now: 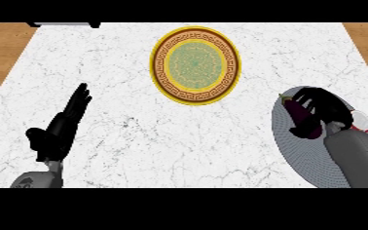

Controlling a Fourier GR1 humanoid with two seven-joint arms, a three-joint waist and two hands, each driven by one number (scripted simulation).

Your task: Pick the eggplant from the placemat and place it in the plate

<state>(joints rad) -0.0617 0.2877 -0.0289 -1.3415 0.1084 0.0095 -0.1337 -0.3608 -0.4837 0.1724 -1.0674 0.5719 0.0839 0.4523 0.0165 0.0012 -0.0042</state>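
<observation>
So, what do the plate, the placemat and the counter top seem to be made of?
Plate: likely glazed ceramic, by its gold rim and fine printed pattern.
Placemat: probably woven fabric, matte grey with fine mesh texture.
Counter top: looks like white marble, with thin grey veins.

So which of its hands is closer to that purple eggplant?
The right. The right hand curls over the eggplant on the grey placemat, touching it; the left hand rests open far off at the counter's left side.

No readable txt, labels, nos. or signs anywhere; plate [195,31] rim has just a key-pattern border, no letters.
</observation>
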